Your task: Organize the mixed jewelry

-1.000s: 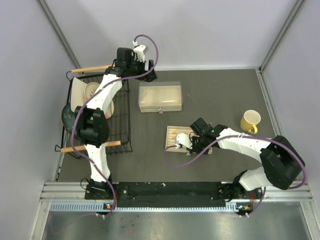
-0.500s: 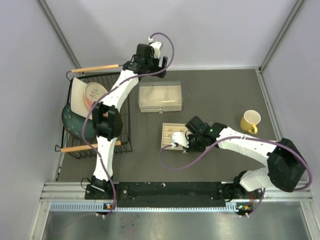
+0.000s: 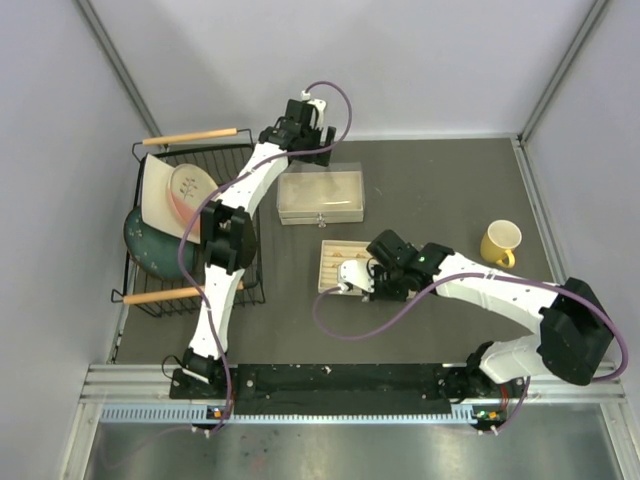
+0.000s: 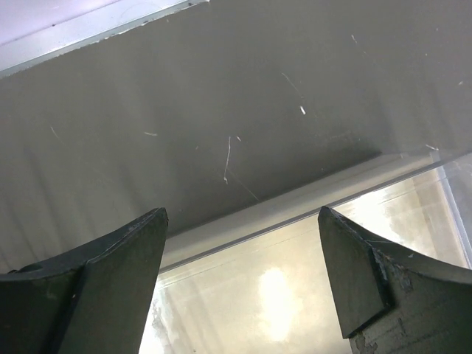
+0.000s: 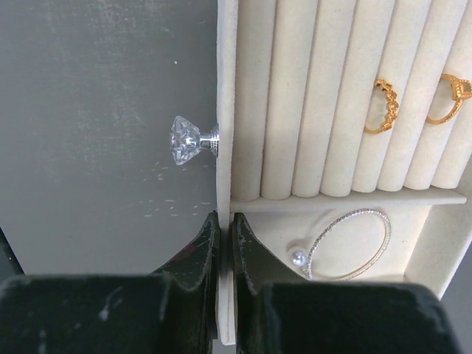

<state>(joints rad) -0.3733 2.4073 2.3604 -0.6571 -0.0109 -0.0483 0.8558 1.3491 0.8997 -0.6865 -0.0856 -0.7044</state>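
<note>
Beige tray [image 5: 225, 88], centre of worktop, jewelry sorted inside.
Gold rings [image 5: 383, 107] sit in roll slots; silver bracelet [image 5: 346, 243] lies in the open compartment. Right fingers [image 5: 195, 251] are clamped on the tray's front wall, lifting it. Left fingers [image 4: 110, 258] are spread wide over clear box [image 4: 295, 295].

Your left arm [image 3: 250, 180] stretches to the counter's [image 3: 430, 190] far edge, jaws spread wide. Your right arm [image 3: 490, 290] reaches left toward the counter's middle, jaws pinched tight on the tray box's [image 5: 226, 74] front wall.

rings [image 5: 386, 105] in tray [image 5: 281, 96] slots, bracelet [image 5: 354, 212] in compartment
</note>
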